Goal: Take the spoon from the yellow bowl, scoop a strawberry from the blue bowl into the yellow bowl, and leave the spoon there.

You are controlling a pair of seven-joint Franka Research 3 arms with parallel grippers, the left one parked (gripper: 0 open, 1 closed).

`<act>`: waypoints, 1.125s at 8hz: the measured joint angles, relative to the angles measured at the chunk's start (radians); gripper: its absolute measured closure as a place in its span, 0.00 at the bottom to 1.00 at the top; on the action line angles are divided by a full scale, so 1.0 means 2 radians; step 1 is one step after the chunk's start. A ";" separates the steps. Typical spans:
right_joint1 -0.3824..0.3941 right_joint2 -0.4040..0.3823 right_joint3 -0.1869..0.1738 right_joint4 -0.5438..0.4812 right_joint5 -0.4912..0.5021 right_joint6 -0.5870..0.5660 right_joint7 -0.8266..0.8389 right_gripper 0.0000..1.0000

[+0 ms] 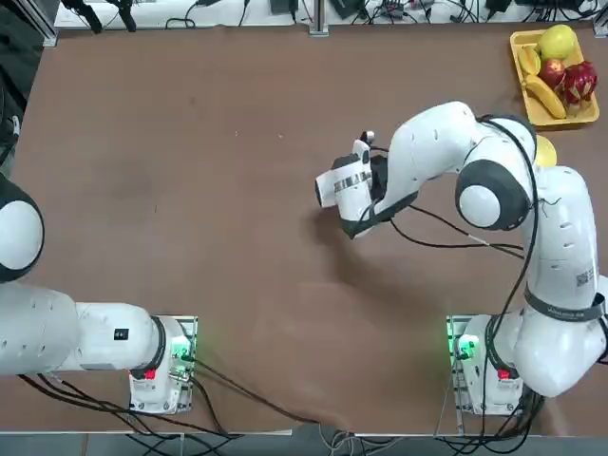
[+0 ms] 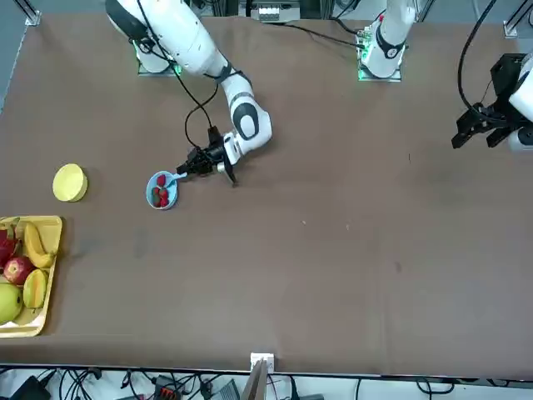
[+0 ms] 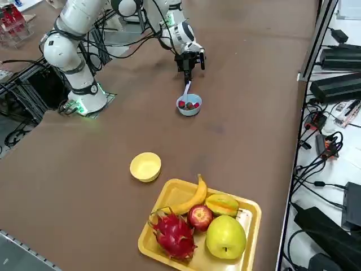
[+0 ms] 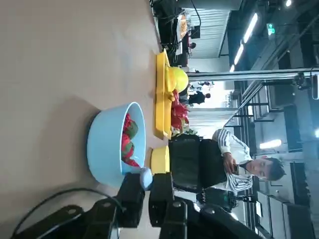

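The right gripper clenched the spoon, its tip over the blue bowl of strawberries; beyond lay the yellow bowl and fruit tray.

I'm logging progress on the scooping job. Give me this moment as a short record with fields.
right gripper: shut on the spoon's handle, at the blue bowl
spoon: bowl end dipped in the blue bowl
blue bowl: holds strawberries
yellow bowl: empty, apart from the blue bowl
fruit tray: beside the yellow bowl
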State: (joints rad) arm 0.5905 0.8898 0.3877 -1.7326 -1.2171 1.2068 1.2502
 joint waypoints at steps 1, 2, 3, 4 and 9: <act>0.002 0.003 0.000 0.002 -0.001 -0.007 0.000 0.89; 0.002 0.004 0.000 0.004 -0.004 -0.015 0.000 0.89; 0.003 0.004 0.000 0.005 -0.009 -0.022 0.000 0.89; 0.003 0.004 0.000 0.007 -0.011 -0.028 0.000 0.89; 0.002 0.004 -0.010 0.031 -0.034 -0.060 -0.020 0.89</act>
State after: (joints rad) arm 0.5942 0.8975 0.3679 -1.6704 -1.2857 1.0862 1.2109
